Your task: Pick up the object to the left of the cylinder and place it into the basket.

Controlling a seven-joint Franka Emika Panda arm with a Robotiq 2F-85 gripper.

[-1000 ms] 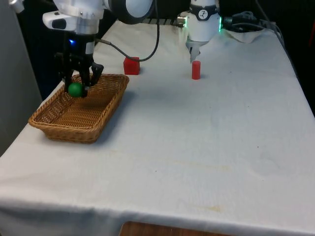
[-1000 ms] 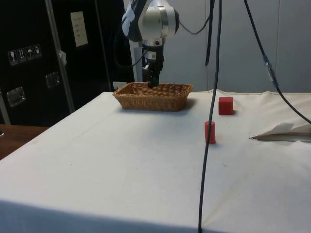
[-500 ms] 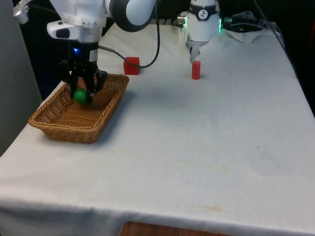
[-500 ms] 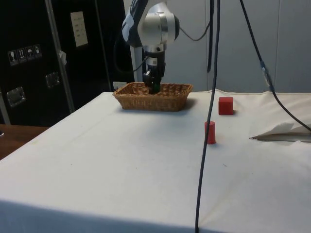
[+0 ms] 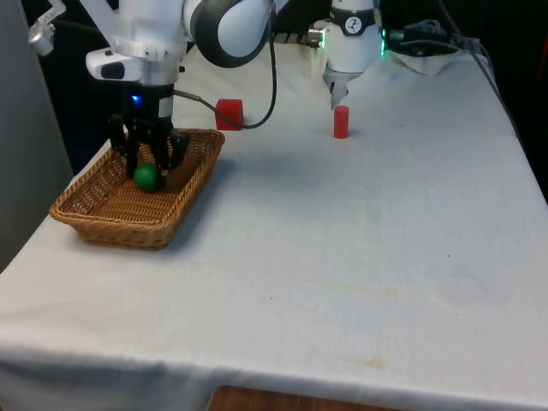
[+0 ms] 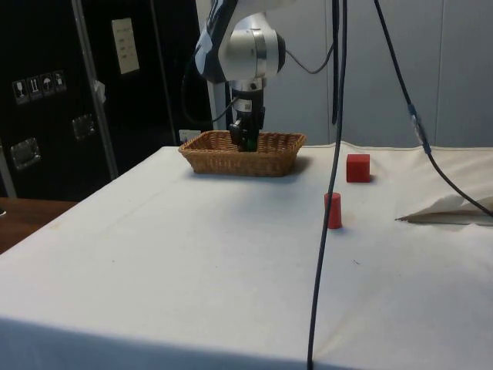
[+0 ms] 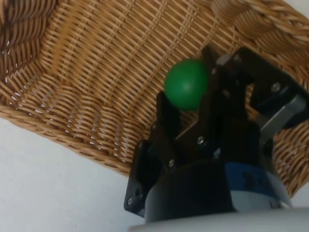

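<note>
White arm (image 5: 184, 21) reaching down, wrist vertical, jaws closed

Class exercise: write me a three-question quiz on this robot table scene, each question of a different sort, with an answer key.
1. True or false: the gripper holds the green ball over the inside of the basket.
2. Which red thing stands nearer the basket? A) cylinder B) cube
3. Fill in: the basket is made of woven ____.

Key: 1 true; 2 B; 3 wicker.
</note>
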